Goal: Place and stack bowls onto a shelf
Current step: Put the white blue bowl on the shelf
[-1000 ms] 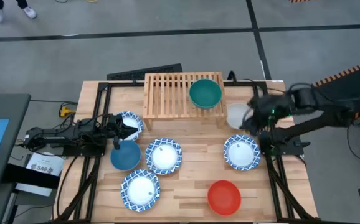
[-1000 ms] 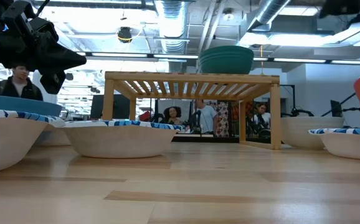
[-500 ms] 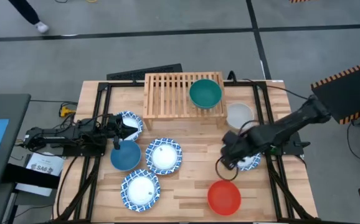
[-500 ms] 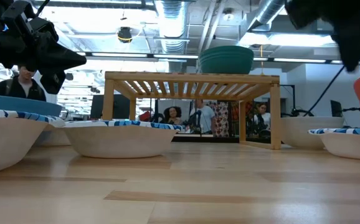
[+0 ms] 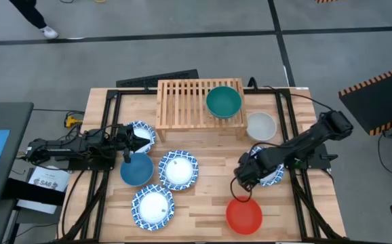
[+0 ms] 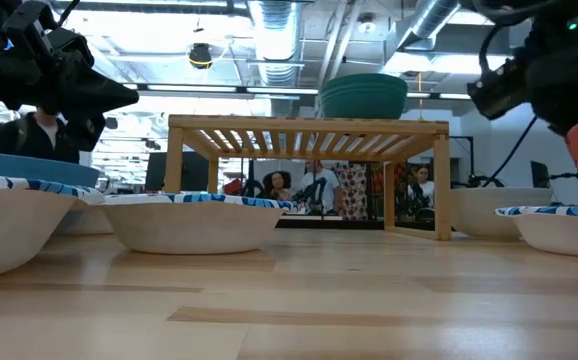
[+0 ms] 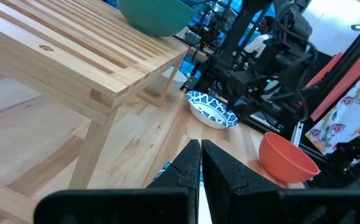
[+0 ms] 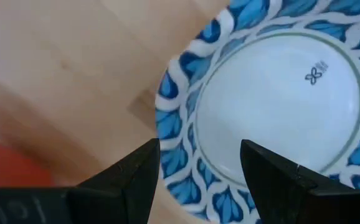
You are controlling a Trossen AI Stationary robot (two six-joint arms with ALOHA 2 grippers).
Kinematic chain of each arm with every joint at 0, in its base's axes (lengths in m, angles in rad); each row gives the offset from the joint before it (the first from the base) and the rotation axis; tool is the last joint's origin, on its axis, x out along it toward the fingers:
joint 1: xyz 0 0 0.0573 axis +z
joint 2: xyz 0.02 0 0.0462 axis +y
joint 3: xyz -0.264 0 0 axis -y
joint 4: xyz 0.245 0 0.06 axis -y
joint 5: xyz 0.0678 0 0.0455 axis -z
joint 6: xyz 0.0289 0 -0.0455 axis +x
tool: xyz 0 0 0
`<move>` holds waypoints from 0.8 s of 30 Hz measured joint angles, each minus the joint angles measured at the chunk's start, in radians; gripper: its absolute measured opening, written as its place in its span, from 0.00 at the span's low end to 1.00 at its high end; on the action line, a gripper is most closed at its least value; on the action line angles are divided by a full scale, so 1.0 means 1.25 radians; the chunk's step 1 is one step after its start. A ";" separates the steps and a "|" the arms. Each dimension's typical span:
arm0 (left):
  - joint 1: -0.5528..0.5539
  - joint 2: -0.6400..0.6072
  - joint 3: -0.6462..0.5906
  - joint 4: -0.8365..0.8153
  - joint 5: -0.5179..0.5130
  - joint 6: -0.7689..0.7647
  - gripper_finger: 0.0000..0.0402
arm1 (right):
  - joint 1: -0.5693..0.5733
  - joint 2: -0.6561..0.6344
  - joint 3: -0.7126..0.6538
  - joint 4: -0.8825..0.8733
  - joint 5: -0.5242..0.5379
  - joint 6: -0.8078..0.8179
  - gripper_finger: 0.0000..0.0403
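The shelf [image 5: 197,103] stands at the table's far side with the green bowl [image 5: 223,102] resting on its slatted top at the right end. The white bowl [image 5: 260,125], red bowl [image 5: 243,214], blue bowl [image 5: 136,169] and the patterned bowls [image 5: 178,169] [image 5: 152,207] [image 5: 142,132] sit on the table. My right gripper [image 8: 198,168] is open and hovers over the left rim of the right patterned bowl [image 8: 273,99], its fingers standing apart above that rim. My left gripper [image 7: 200,163] is shut and waits at the table's left, beside the far-left patterned bowl.
The red bowl [image 7: 286,155] lies just near of my right gripper [image 5: 243,181]. Bare planks lie between the shelf's legs and the row of bowls. Dark frame rails run along the table's left and right sides. People show in the room behind the shelf [image 6: 309,130].
My right arm has swung from beside the white bowl toward the table's near edge and leftward, and has come down over the right patterned bowl's left rim. No bowl has moved.
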 joint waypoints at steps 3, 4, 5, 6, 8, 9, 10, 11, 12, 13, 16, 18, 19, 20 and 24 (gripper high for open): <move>0.000 0.000 0.000 0.000 0.000 0.000 0.00 | 0.000 0.000 -0.015 0.048 0.004 0.003 0.62; 0.000 0.000 0.000 0.000 0.000 0.000 0.00 | 0.000 0.000 -0.021 0.056 0.003 0.009 0.62; 0.000 0.000 0.000 0.000 0.000 0.000 0.00 | 0.001 0.000 -0.027 0.060 0.005 0.013 0.62; 0.000 0.000 0.000 0.000 0.000 0.000 0.00 | 0.001 0.000 -0.033 0.063 0.006 0.015 0.62; 0.000 0.000 0.000 0.000 0.000 0.000 0.00 | 0.001 0.000 -0.051 0.080 0.006 0.016 0.62; 0.000 0.000 0.000 0.000 0.000 0.000 0.00 | 0.000 0.000 -0.060 0.091 -0.001 0.016 0.62; 0.000 0.000 0.000 0.000 0.000 0.000 0.00 | -0.001 0.000 -0.067 0.102 -0.007 0.016 0.62; 0.000 0.000 0.000 0.000 0.000 0.000 0.00 | -0.001 0.000 -0.073 0.112 -0.008 0.018 0.62; 0.000 0.000 0.000 0.000 0.000 0.000 0.00 | 0.000 0.000 -0.079 0.115 -0.009 0.021 0.62; 0.000 0.000 0.000 0.000 0.000 0.000 0.00 | 0.000 0.000 -0.084 0.116 -0.010 0.025 0.62; 0.000 0.000 0.000 0.000 0.000 0.000 0.00 | 0.000 0.000 -0.104 0.127 -0.015 0.031 0.61; 0.000 0.000 0.000 0.000 0.000 0.000 0.00 | 0.000 0.000 -0.120 0.146 -0.034 0.031 0.60; 0.000 0.000 0.000 0.000 0.000 0.000 0.00 | 0.000 0.000 -0.126 0.155 -0.041 0.031 0.58; 0.000 0.000 0.000 0.000 0.000 0.000 0.00 | 0.000 0.000 -0.131 0.162 -0.045 0.032 0.57; 0.000 0.000 0.000 0.000 0.000 0.000 0.00 | 0.000 0.000 -0.133 0.162 -0.056 0.042 0.45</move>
